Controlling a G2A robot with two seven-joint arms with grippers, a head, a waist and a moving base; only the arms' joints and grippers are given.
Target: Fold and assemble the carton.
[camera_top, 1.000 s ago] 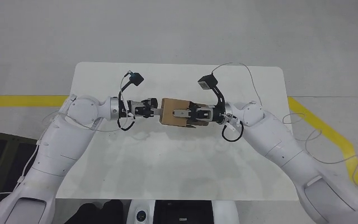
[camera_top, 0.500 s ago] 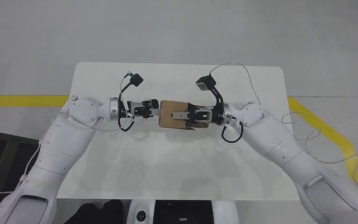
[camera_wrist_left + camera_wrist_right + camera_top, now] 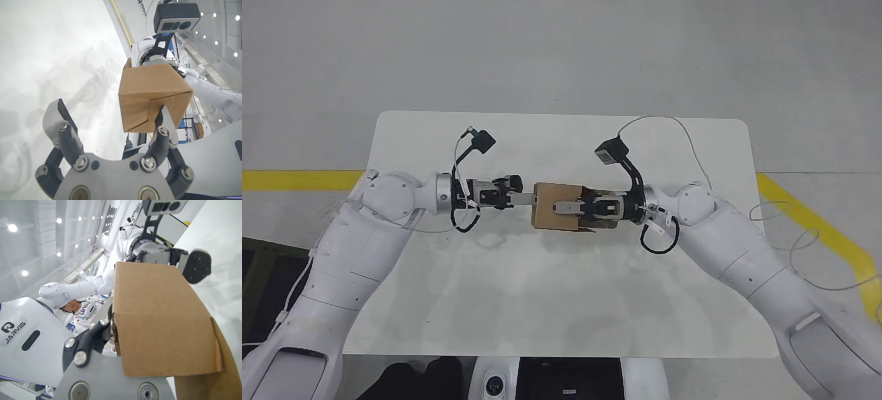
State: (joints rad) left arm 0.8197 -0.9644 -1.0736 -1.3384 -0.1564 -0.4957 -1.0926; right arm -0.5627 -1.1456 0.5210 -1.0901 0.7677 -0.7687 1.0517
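Carton (image 3: 557, 205) sits clamped in the right gripper's (image 3: 572, 207) fingers, above the bench (image 3: 542, 290). Left gripper (image 3: 111, 106) fingers are spread wide, just beside the carton's closed end.

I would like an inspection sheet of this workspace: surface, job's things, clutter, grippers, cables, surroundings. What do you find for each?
Surface: white table, plain.
Job's things: brown carton, held between the arms; the end facing the left gripper is folded shut, a flap hangs loose at the other end.
Clutter: nothing seen.
Grippers: left gripper open, one finger by the carton's end, contact unclear; right gripper shut on the carton.
Cables: thin cables loop at both wrists.
Surroundings: grey floor, yellow line.
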